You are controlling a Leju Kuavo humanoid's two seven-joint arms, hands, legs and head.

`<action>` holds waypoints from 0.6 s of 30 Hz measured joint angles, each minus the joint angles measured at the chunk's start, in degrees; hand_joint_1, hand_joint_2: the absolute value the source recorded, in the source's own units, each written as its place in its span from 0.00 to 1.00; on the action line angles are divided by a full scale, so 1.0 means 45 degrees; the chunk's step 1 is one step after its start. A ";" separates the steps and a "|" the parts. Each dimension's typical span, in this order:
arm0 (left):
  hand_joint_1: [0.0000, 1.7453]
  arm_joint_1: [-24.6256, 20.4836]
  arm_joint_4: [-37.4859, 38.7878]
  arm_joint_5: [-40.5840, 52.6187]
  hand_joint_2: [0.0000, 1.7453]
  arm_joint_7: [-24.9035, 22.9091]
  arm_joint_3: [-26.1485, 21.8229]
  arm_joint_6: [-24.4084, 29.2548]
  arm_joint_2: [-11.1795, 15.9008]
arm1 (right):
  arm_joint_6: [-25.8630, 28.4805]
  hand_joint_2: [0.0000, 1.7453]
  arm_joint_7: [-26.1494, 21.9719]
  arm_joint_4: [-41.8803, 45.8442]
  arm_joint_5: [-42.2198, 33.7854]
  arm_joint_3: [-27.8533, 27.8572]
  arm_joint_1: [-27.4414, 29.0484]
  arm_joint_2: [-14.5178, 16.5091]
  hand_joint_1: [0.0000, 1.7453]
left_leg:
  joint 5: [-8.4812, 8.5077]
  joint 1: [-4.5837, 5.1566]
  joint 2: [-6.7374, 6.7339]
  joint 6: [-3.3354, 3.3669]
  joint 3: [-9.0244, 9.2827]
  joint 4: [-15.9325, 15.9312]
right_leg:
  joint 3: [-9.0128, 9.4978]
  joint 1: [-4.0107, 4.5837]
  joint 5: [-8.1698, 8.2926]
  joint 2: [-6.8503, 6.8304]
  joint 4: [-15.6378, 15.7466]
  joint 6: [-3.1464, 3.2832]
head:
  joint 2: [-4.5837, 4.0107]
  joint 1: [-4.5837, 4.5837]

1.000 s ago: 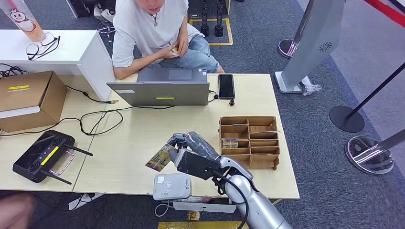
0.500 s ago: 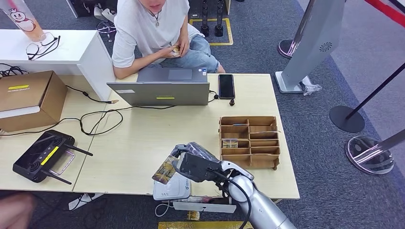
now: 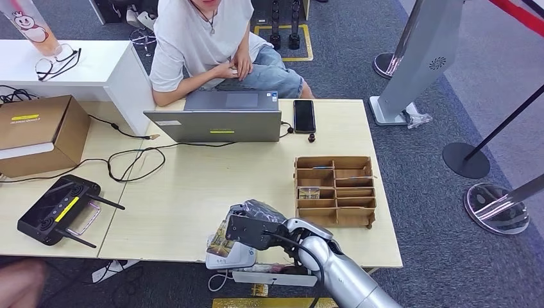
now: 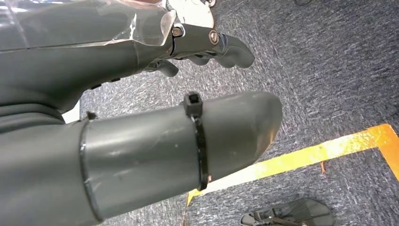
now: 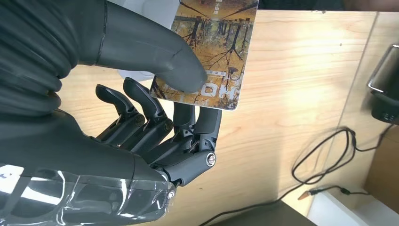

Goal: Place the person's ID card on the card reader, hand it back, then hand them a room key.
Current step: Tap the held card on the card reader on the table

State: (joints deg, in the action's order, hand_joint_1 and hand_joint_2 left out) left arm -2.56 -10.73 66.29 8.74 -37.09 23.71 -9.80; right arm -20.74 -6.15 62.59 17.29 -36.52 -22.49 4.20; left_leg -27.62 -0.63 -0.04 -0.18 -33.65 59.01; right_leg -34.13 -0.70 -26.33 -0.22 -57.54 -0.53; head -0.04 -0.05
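- Card [image 5: 214,52] pinched between the thumb and fingers [image 5: 202,127] of the right hand [image 3: 251,226]; its printed face shows an autumn-tree picture.
- Right hand holds the card over the near-left part of the reader [image 3: 232,255], a white box at the table's [image 3: 192,186] near edge; whether card and reader touch cannot be told.
- Left hand [image 4: 207,44] hangs over grey carpet, fingers curled in and holding nothing, near a yellow floor line [image 4: 329,150].
- Tray [image 3: 335,190], a wooden one with compartments, sits just right of the reader and farther back; one small card [image 3: 309,192] lies in a left compartment.
- Laptop [image 3: 221,119] stands well behind the reader, with a phone [image 3: 304,115] beside it on the right.
- Person [image 3: 205,38] in a white shirt sits beyond the laptop, hands together at the lap.
- Black controller [image 3: 61,212] with antennas lies far left of the reader; a cardboard box [image 3: 35,131] sits behind it.
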 joint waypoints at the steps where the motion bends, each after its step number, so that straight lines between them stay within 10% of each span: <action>1: 0.00 0.0011 0.0000 -0.0002 0.00 0.0000 0.0000 0.0005 0.0001 | 0.0001 1.00 0.0044 -0.0071 0.0033 -0.0068 -0.0040 0.0000 1.00 | 0.0000 0.0000 0.0000 0.0000 0.0000 0.0000 | 0.0000 0.0000 0.0000 0.0000 0.0000 0.0000 | 0.0000 0.0001; 18: 0.00 0.0041 0.0000 -0.0076 0.00 -0.0035 0.0000 0.0091 -0.0018 | -0.0021 1.00 0.0652 -0.0880 0.0685 -0.0901 -0.0417 0.0149 1.00 | 0.0000 -0.0001 0.0000 0.0000 0.0001 0.0000 | -0.0001 0.0001 0.0000 0.0001 0.0000 0.0000 | 0.0000 0.0002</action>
State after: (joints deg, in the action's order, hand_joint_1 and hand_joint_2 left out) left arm -2.38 -10.73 65.95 8.58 -37.09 24.12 -9.88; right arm -20.83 -3.22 58.63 20.38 -40.58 -24.36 4.87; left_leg -27.62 -0.63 -0.04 -0.18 -33.65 59.01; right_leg -34.14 -0.70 -26.33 -0.22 -57.54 -0.53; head -0.04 -0.04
